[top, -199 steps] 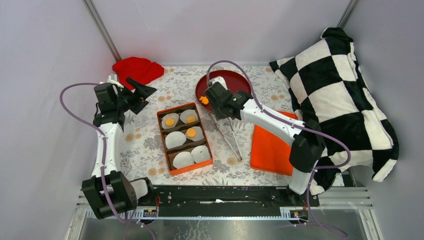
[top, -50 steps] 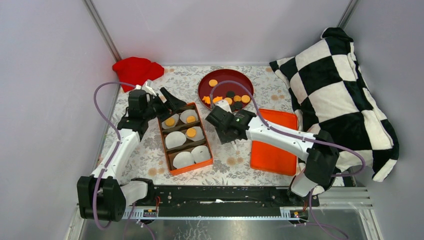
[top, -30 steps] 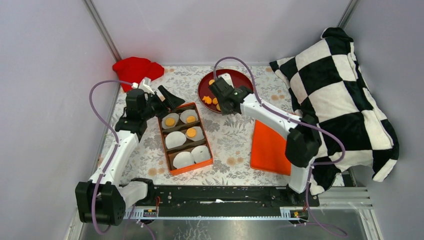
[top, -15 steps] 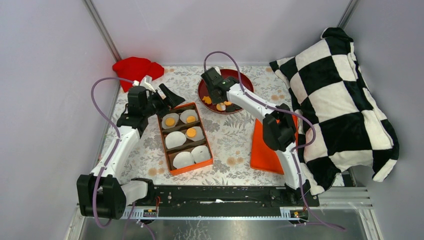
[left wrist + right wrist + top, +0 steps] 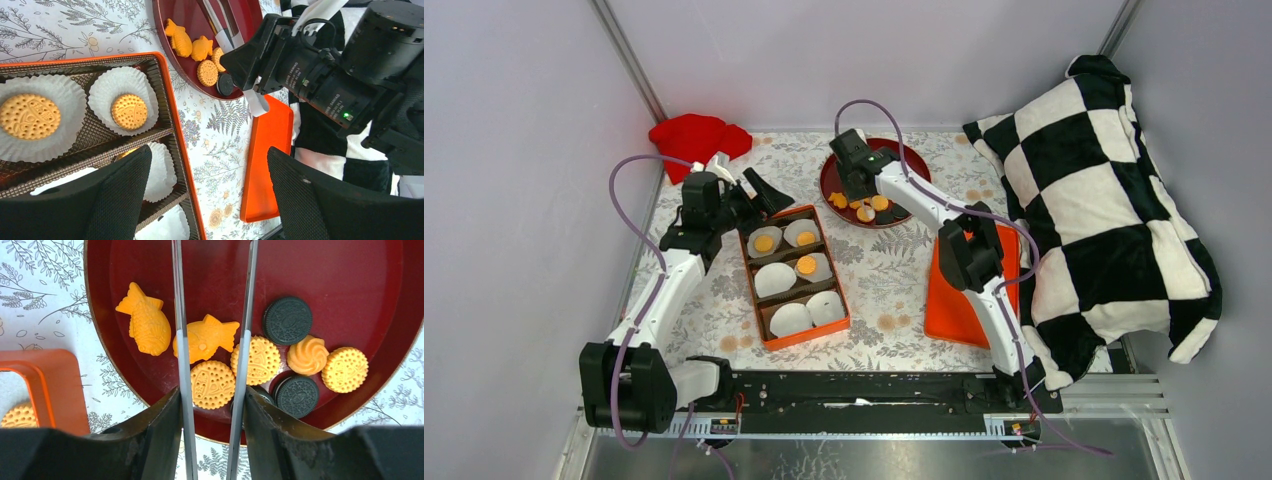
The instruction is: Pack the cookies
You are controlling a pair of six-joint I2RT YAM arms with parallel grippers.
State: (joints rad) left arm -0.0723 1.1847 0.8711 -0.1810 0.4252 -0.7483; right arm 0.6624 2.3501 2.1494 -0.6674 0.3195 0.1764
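Observation:
The cookies lie bunched in a dark red plate: round orange ones, two orange fish shapes and black ones. My right gripper hangs over the plate's near left part, shut on metal tongs. The tongs' two arms are apart and straddle a fish cookie and a round one. In the orange box, three paper cups hold orange cookies. My left gripper stands open above the box's far edge, with nothing between its fingers.
An orange lid lies right of the box, partly under the right arm. A black-and-white checked pillow fills the right side. A red cloth sits at the far left corner. The box's other cups are white and bare.
The right gripper has moved with the tongs toward the far side. The left arm has moved right and down.

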